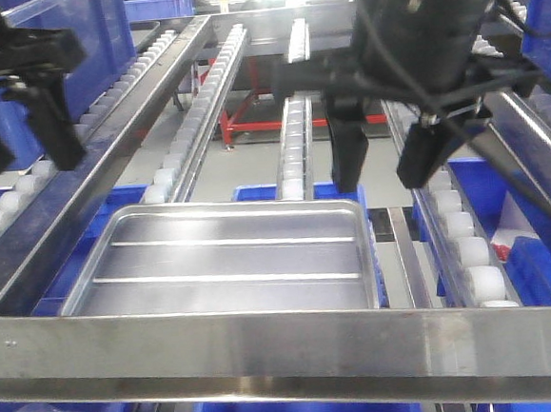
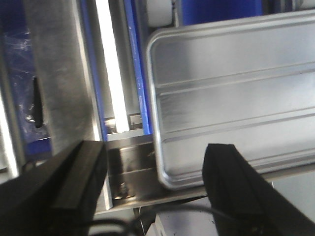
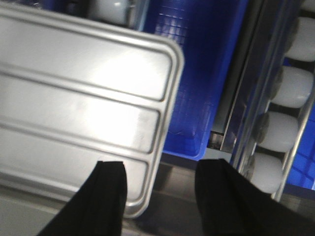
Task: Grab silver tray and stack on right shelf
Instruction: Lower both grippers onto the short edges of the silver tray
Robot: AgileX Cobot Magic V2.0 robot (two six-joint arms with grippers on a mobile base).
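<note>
Placement looks done, I judge: your silver tray (image 1: 222, 258) lies flat on the shelf (image 1: 267, 345), just behind its front bar. Your left gripper (image 1: 22, 135) and right gripper (image 1: 384, 164) hang above it, jaws apart, holding nothing.

A factory storeroom is showing: roller rails (image 1: 472, 248) are sloping beside the right pincer (image 1: 387, 164), blue storage bins (image 1: 480, 199) sitting below it.
</note>
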